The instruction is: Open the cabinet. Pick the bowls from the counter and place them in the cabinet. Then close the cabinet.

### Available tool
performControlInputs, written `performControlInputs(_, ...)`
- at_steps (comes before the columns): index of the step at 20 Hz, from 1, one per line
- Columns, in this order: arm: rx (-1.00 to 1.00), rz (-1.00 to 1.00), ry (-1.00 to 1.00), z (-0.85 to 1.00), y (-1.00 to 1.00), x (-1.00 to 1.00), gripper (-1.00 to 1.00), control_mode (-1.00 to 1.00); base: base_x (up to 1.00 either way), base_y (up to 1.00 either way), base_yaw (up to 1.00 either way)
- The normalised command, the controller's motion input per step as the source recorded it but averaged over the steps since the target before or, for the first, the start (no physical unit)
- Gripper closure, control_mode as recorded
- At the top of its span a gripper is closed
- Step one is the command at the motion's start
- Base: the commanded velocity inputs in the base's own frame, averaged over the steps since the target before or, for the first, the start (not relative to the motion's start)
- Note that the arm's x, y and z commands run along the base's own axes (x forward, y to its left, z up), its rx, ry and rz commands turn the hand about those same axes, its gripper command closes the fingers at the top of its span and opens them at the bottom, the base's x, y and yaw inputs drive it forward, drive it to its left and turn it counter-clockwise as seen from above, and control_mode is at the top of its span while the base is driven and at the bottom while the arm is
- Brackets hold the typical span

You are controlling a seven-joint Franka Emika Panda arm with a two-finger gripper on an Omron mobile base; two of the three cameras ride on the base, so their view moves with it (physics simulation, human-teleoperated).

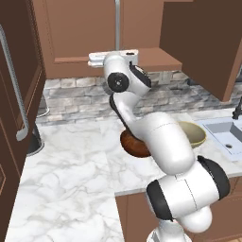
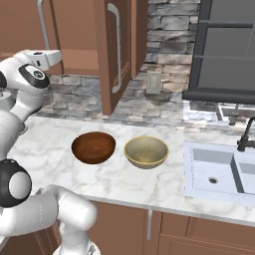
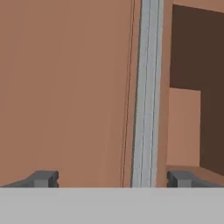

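Note:
The cabinet hangs above the counter (image 1: 71, 170). Its left door (image 3: 65, 87) is shut and its right door (image 2: 117, 50) stands swung open. My gripper (image 3: 113, 179) is open, raised close to the left door. That door's silver bar handle (image 3: 146, 96) runs between the two fingertips, nearer the right one. In the left base view my hand (image 1: 113, 57) sits at the lower end of that handle (image 1: 117, 23). Two bowls rest side by side on the marble: a dark wooden bowl (image 2: 93, 147) and a pale beige bowl (image 2: 146, 151), both well below the gripper.
A sink (image 2: 219, 169) with a dark faucet (image 2: 246, 134) lies right of the bowls. A black-framed unit (image 2: 224, 45) hangs above it. A tall dark brown door (image 1: 19, 94) stands at the far left, with a dark object (image 1: 35, 139) on the counter beside it.

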Motion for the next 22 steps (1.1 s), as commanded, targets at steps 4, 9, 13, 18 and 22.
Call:
performControlInputs(4, 0.0, -0.01, -0.2, -0.29, -0.02, 0.82, -1.0, -1.0, 0.0, 0.0, 0.0)
performControlInputs(9, 0.0, -0.1, -0.05, -0.05, 0.16, 1.0, -1.0, -1.0, 0.0, 0.0, 0.0)
performControlInputs(13, 0.0, -0.18, 0.0, 0.0, 0.11, 1.0, -1.0, -1.0, 0.0, 0.0, 0.0)
performControlInputs(18, 0.0, -0.11, 0.0, -0.01, 0.01, 1.0, 1.0, -1.0, 0.0, 0.0, 0.0)
performControlInputs(22, 0.0, -0.1, 0.03, -0.01, 0.25, 1.0, 1.0, -1.0, 0.0, 0.0, 0.0)
